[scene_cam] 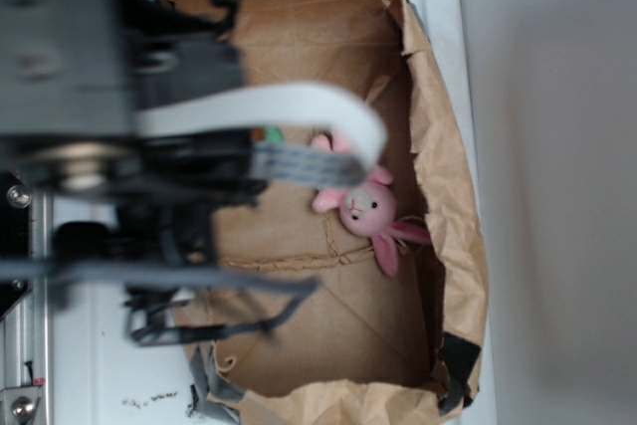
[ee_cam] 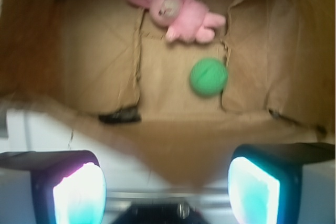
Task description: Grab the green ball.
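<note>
Wrist view: my gripper (ee_cam: 167, 192) hangs with jaws spread, empty, above the bag's near edge | green ball (ee_cam: 208, 77) lies on the paper bag (ee_cam: 84, 77) floor just below the pink bunny (ee_cam: 181, 13) | clear to descend, I judge.

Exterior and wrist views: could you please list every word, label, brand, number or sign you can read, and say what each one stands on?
No readable text in either view.
Black marks on the white surface at the bottom left of the exterior view: too small and blurred to read.
Brown paper bag: no print visible.
Pink plush bunny and green ball: no label or tag visible.
Claw: no markings visible.
</note>
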Controlling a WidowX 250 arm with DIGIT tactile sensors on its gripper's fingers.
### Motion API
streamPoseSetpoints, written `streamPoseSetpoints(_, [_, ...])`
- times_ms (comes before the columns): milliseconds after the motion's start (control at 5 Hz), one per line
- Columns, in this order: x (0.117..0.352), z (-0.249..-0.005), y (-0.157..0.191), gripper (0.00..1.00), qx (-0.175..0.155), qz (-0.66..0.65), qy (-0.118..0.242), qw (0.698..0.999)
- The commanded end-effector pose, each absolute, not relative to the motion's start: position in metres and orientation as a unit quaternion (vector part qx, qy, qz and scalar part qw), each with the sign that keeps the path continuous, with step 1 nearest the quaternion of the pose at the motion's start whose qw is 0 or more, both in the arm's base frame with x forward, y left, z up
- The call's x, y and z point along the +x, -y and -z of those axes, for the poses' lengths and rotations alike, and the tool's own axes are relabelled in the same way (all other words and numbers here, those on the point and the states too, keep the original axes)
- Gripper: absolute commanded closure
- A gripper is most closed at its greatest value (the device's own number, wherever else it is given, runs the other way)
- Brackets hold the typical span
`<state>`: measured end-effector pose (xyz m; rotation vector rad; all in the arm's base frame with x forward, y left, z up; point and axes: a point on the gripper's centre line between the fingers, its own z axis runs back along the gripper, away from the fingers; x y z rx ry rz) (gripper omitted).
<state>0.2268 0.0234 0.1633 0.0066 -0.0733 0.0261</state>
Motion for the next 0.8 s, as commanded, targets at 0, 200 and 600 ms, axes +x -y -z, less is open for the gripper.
streamPoseSetpoints(0, [0.264,-0.166,-0.034,0.00,0.006,-0.026,0.073,0.997])
streamPoseSetpoints(200, [0.271,-0.152,-0.034,0.00,0.011,-0.015,0.082,0.996])
streamPoseSetpoints(600, [0.273,-0.131,-0.044,0.00,0.028,-0.017,0.091,0.995])
